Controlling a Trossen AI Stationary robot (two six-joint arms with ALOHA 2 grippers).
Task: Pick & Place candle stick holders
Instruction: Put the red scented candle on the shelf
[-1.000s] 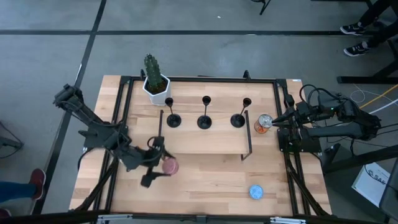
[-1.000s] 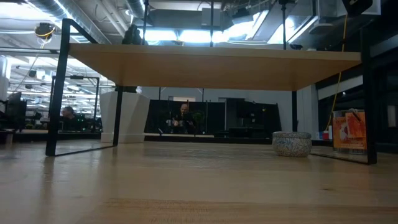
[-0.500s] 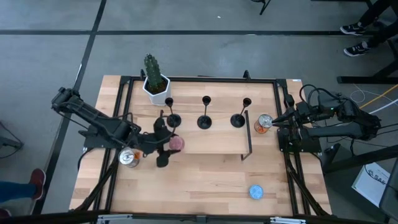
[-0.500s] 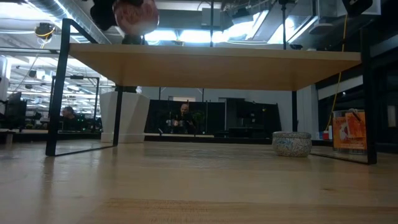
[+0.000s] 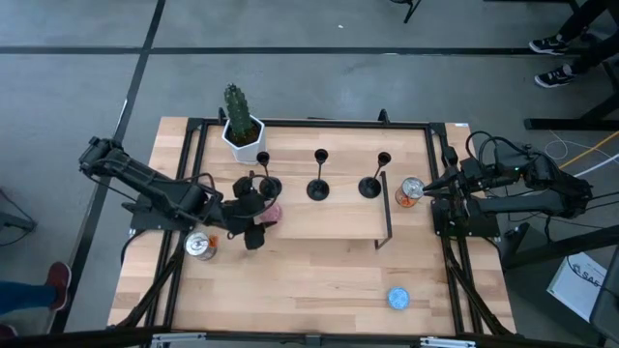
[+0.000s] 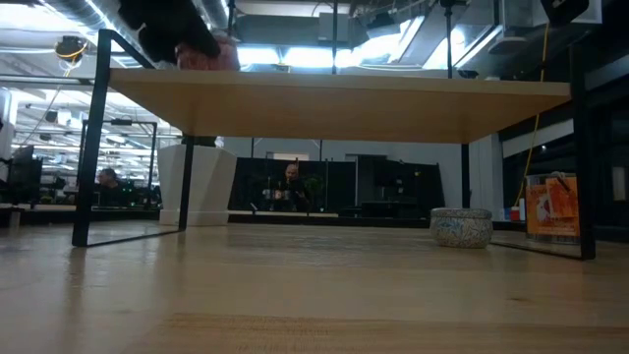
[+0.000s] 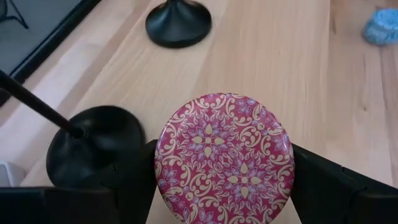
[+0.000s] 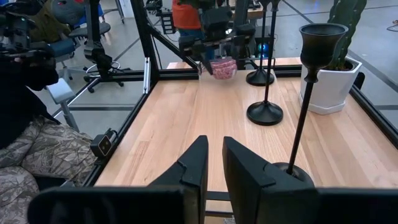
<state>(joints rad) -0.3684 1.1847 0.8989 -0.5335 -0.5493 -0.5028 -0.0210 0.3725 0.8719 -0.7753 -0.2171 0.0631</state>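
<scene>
The left pincer (image 5: pixel 259 215) clamps the pink patterned tin (image 7: pixel 225 157) by its rim, jaws spread wide, lid up, over the raised wooden shelf (image 5: pixel 329 220) just beside the nearest of the three candle stick holders (image 5: pixel 270 187). All three stand upright in a row on that shelf. The right pincer (image 8: pixel 214 163), nearly closed and empty, waits at the shelf's far end beside an orange can (image 5: pixel 410 190) on the tabletop (image 5: pixel 319 280).
</scene>
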